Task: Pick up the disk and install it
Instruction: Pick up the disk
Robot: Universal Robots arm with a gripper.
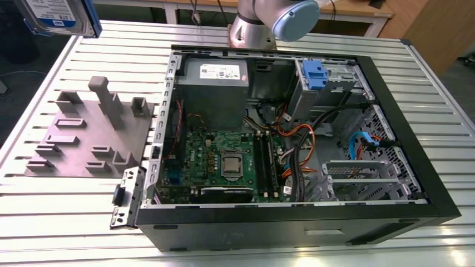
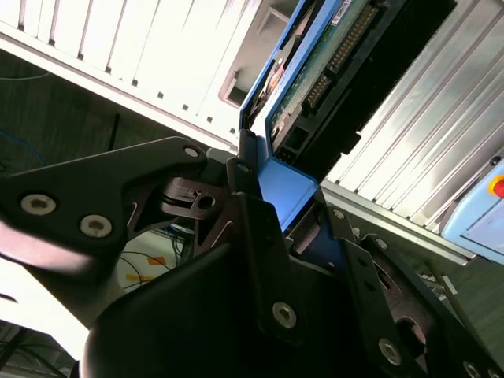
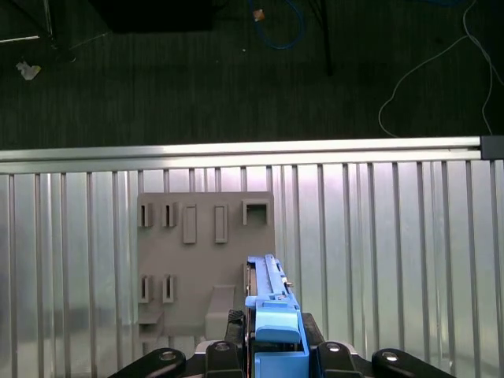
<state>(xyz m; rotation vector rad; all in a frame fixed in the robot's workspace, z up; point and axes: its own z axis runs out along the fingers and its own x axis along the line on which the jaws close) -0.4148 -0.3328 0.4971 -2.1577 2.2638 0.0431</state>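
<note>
**Disk** [image 1: 57,16]: held aloft, clear of the surface, in the upper corner on the exterior view's left, with its white-and-blue label face shown. In the first wrist view it [image 3: 268,283] is seen edge-on above the fixture plate. In the second wrist view its [image 2: 323,67] circuit-board side and connector edge are shown.

**Pincer** [image 3: 276,358]: clamped on the disk at the blue carrier frame [image 2: 285,189], one finger [image 2: 250,213] on each side.

**Fixture plate** [image 1: 89,136]: grey, with upright slots and posts. It is laid on the slatted metal surface [image 1: 74,222], just beside the computer case on the exterior view's left.

**Computer case** [image 1: 297,225]: black and laid on its side with the panel off. A motherboard [image 1: 230,161], a grey metal box with a white sticker [image 1: 215,78] and a blue latch [image 1: 315,75] are seen inside.

**Arm base** [image 1: 252,28]: mounted on the surface beyond the case.
</note>
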